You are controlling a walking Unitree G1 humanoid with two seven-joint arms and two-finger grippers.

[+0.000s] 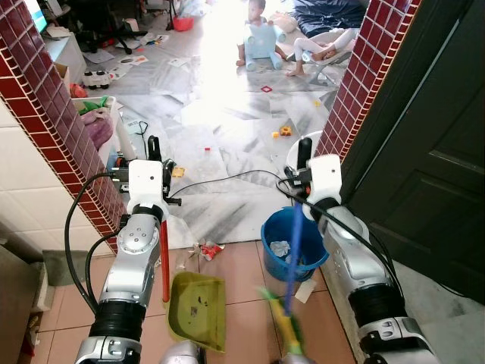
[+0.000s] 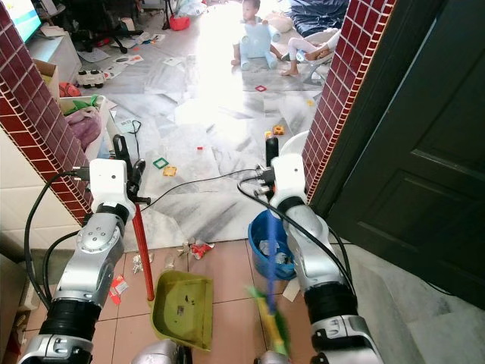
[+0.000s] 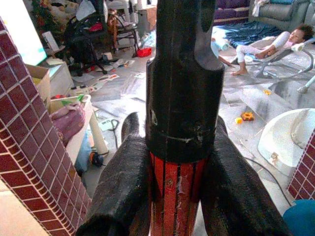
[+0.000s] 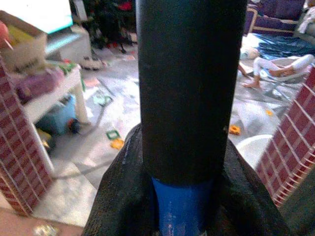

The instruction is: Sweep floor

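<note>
At the doorway between brick pillars: left tool point(image 3: 179, 196) is clenching the red dustpan handle point(image 1: 164, 258), which is running near-upright down to the green dustpan point(image 1: 197, 307) lying on the tiled floor point(image 1: 242, 273). Right tool point(image 4: 182, 206) is gripping the blue broom handle point(image 1: 294, 250), slanting down beside a blue bucket point(image 1: 318, 262); the broom head point(image 1: 286, 322) is blurring, cut off at the frame edge. No writing is reading legibly.
</note>
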